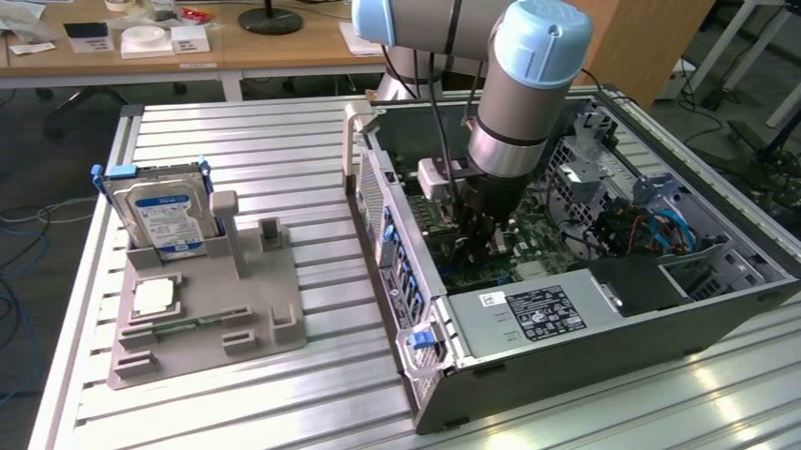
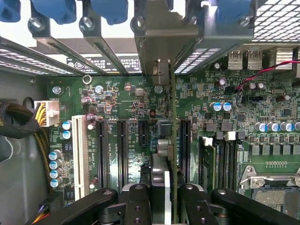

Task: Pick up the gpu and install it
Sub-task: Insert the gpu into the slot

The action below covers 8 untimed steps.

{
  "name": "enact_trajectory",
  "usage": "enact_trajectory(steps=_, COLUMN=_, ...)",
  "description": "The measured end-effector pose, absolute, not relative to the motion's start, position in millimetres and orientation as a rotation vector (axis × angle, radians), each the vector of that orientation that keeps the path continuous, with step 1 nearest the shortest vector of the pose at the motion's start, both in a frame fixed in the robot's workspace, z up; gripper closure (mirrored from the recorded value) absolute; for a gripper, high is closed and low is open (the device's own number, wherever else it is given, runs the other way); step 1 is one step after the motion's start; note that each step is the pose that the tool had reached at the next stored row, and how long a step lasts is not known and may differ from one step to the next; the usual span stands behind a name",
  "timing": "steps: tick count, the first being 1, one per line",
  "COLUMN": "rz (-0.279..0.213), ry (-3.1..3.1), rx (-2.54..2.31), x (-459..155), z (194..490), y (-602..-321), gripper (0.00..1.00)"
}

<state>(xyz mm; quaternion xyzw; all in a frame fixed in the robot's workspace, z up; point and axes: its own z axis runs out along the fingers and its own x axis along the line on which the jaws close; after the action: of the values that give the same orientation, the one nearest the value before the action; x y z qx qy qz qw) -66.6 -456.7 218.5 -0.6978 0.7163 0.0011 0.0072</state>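
With the hand clamped on the gpu, holding it edge-on above the motherboard inside the open case, the trick is keeping the card upright and square over the long slot just beside it, bracket tucked against the rear wall.

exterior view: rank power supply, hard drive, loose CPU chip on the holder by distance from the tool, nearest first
Tool is down inside the open PC case, over the motherboard.
1. Power supply: inside the case, just in front of the tool.
2. Hard drive: upright in the grey holder, on the exterior view's left.
3. CPU chip: flat on the holder, farther left and forward.
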Motion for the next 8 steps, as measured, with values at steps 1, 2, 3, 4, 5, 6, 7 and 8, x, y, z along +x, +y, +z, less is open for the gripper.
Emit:
enact_trajectory(steps=1, rz=0.004, ry=2.24, rx=-2.182, x=-66.6, z=218.4, y=-456.7, gripper=0.72)
enact_trajectory(steps=2, rz=0.004, ry=2.24, rx=-2.182, x=-66.6, z=218.4, y=-456.7, gripper=0.72)
enact_trajectory(steps=3, rz=0.004, ry=2.24, rx=-2.182, x=-66.6, z=218.4, y=-456.7, gripper=0.72)
enact_trajectory(steps=4, rz=0.004, ry=2.24, rx=-2.182, x=-66.6, z=218.2, y=-456.7, gripper=0.72)
enact_trajectory(steps=5, rz=0.003, ry=2.24, rx=-2.182, x=-66.6, z=218.1, y=-456.7, gripper=0.72)
enact_trajectory(steps=6, rz=0.003, ry=2.24, rx=-2.182, x=-66.6, z=218.0, y=-456.7, gripper=0.72)
enact_trajectory(steps=7, rz=0.003, ry=2.24, rx=-2.182, x=-66.6, z=217.9, y=-456.7, gripper=0.72)
enact_trajectory(steps=8, rz=0.003, ry=2.24, rx=-2.182, x=-66.6, z=217.7, y=-456.7, gripper=0.72)
